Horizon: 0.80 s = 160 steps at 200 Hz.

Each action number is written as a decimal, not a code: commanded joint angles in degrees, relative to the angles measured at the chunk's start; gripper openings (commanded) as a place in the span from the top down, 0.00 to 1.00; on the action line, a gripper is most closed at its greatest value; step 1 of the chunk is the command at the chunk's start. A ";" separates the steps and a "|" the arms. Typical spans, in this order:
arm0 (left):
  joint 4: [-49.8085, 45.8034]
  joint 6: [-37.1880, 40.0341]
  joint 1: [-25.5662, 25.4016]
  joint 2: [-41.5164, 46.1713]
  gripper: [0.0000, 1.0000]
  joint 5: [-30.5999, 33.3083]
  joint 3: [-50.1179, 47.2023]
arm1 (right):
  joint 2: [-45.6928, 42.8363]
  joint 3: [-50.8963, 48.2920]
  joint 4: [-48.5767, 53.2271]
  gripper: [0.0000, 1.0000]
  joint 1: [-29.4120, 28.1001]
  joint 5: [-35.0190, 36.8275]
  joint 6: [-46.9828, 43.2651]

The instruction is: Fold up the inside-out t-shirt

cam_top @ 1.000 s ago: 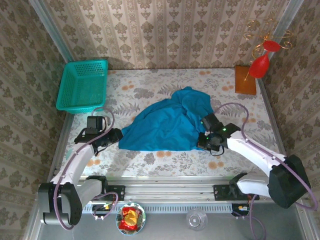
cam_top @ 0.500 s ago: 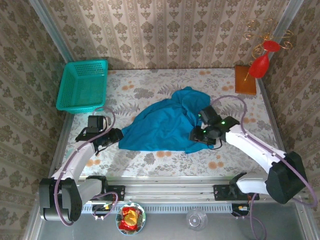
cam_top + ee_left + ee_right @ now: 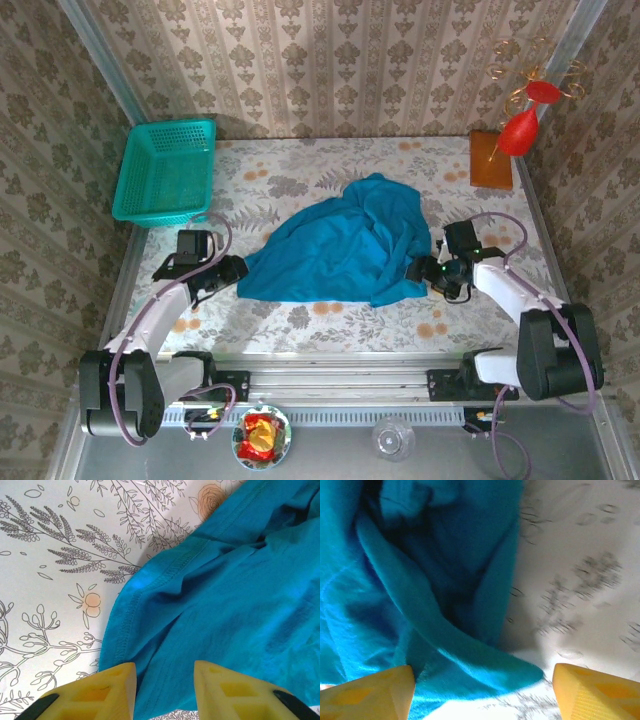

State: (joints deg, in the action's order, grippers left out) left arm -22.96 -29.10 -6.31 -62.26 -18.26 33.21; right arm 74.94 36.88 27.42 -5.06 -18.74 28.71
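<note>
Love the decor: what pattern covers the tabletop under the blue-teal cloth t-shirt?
White tabletop with grey leafy sprigs and orange flowers; clearest in the left wrist view.

Top camera overhead, wrist cameras close, sharing t-shirt (image 3: 340,250)

The crumpled t-shirt (image 3: 340,250) takes up the table's middle. Bare tabletop (image 3: 330,165) lies open at its twelve o'clock and along six. A teal basket (image 3: 165,170) blocks ten o'clock, and a wooden block (image 3: 491,160) blocks two o'clock.
</note>
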 commanded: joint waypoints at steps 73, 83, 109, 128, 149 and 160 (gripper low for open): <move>1.43 -0.96 -0.80 0.64 0.63 -0.90 -0.43 | 6.71 0.47 -8.23 0.22 0.50 -12.68 -7.43; 1.28 -0.93 -0.90 0.73 0.63 -0.99 -0.43 | 5.71 0.43 -7.68 0.23 0.49 -13.73 -7.52; 1.07 -0.70 -0.98 1.09 0.63 -0.46 -0.43 | -0.01 -1.32 -7.82 0.26 0.32 -15.30 -5.17; 1.40 -0.93 -0.99 0.87 0.63 -0.54 -0.43 | -3.69 -2.48 -7.49 0.30 0.23 -16.28 -3.59; 1.69 -1.13 -1.32 0.57 0.63 -0.63 -0.26 | -6.40 -3.57 -6.78 0.37 -0.03 -16.27 -2.70; 1.71 -1.23 -1.47 0.47 0.63 -0.55 -0.25 | -6.99 -3.92 -5.95 0.44 -0.28 -15.01 -2.61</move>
State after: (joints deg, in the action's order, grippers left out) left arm -22.20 -29.19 -7.14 -62.15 -18.44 33.15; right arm 69.69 34.37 19.86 -4.71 -32.60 24.71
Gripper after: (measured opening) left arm 0.367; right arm 0.615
